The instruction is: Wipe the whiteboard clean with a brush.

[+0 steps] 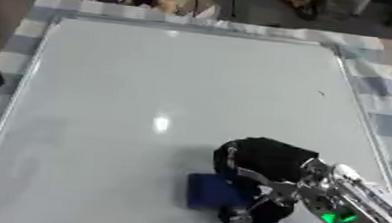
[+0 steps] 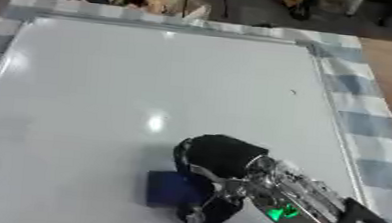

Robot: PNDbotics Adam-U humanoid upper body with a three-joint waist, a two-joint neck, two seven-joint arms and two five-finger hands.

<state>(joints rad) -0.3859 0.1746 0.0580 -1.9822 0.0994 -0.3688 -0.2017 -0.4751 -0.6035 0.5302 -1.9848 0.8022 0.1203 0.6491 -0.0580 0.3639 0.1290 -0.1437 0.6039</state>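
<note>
- One right robot hand [image 1: 261,165] is clenched around the blue brush [image 1: 213,192], pressed on the whiteboard [image 1: 174,97] near the middle of its front part.
- One small dark mark [image 1: 321,94] sits near the whiteboard's right edge.

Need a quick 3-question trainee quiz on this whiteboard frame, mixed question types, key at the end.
1. True or false: the right hand is curled round the blue brush.
2. Where is the small dark mark on the whiteboard? A) right side B) near left corner C) under the brush
3. Fill in: the cloth under the whiteboard is ____-patterned.

Key: 1 true; 2 A; 3 checked
</note>
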